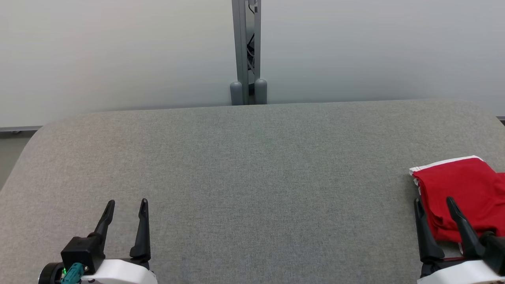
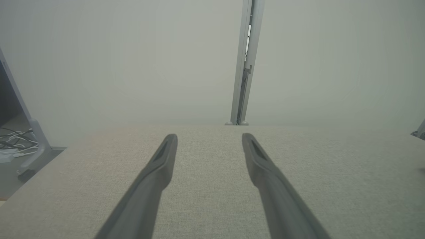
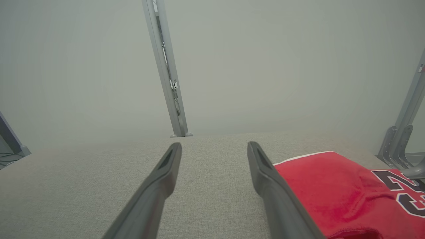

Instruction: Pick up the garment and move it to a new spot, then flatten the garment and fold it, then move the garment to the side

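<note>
Red garment (image 1: pixel 465 189) sits folded at the right side of the grey table (image 1: pixel 252 157). It looks put aside, so the job seems nearly done. The right gripper (image 1: pixel 433 200) waits at its edge, jaws open and empty. The left gripper (image 1: pixel 128 201) is open too, well apart.

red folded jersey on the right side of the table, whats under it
The red folded jersey with white trim lies directly on the grey fabric-covered table, and that same grey surface shows along its visible edges. Anything between or beneath its folded layers is covered and cannot be seen.
</note>
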Motion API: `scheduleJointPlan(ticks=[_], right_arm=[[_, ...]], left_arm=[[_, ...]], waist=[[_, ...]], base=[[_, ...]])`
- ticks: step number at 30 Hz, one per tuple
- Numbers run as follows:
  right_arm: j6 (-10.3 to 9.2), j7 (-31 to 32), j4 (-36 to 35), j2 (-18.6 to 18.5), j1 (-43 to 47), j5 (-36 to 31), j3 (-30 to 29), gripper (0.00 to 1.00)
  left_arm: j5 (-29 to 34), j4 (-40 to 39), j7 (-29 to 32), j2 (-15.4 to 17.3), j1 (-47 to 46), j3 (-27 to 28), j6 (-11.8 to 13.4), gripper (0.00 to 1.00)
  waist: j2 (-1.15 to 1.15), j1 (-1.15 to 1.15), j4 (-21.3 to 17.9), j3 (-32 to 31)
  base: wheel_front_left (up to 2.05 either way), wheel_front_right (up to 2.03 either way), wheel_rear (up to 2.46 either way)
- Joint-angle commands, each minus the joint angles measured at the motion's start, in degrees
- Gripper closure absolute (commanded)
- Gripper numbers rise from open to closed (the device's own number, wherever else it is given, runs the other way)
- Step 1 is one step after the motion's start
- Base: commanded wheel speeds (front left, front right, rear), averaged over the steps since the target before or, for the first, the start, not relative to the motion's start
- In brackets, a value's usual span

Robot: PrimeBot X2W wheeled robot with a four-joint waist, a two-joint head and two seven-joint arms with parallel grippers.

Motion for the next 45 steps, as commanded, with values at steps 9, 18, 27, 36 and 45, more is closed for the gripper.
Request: scheduleJointPlan(ticks=[9, 18, 27, 36, 45], right_arm=[[0.00, 1.24, 3.03, 0.42, -1.26, 3.47, -0.84, 1.00], [0.00, 3.71, 6.77, 0.31, -5.19, 12.14, -2.67, 1.00], [0.00, 5.84, 10.03, 0.21, -8.62, 20.03, -4.20, 1.00], [0.00, 7.59, 12.68, 0.13, -11.40, 26.39, -5.45, 1.00], [-0.01, 9.42, 15.41, 0.04, -14.27, 32.85, -6.77, 1.00]], left_arm=[[-3.71, 0.87, 0.78, -1.36, -0.11, 0.47, 0.16, 1.00], [-11.86, 0.80, 2.19, -2.60, -2.43, 2.42, 0.17, 1.00], [-19.22, 0.84, 3.46, -3.71, -4.54, 4.17, 0.11, 1.00], [-25.15, 0.81, 4.52, -4.63, -6.25, 5.60, 0.10, 1.00], [-31.18, 0.75, 5.59, -5.54, -7.92, 7.07, 0.10, 1.00]], waist=[[0.00, 0.00, -0.10, 0.06], [0.00, 0.00, -0.19, 0.14], [0.00, 0.00, -0.27, 0.22], [0.00, 0.00, -0.35, 0.30], [0.00, 0.00, -0.43, 0.38]], base=[[0.00, 0.00, 0.00], [0.00, 0.00, 0.00], [0.00, 0.00, 0.00], [0.00, 0.00, 0.00], [0.00, 0.00, 0.00]])
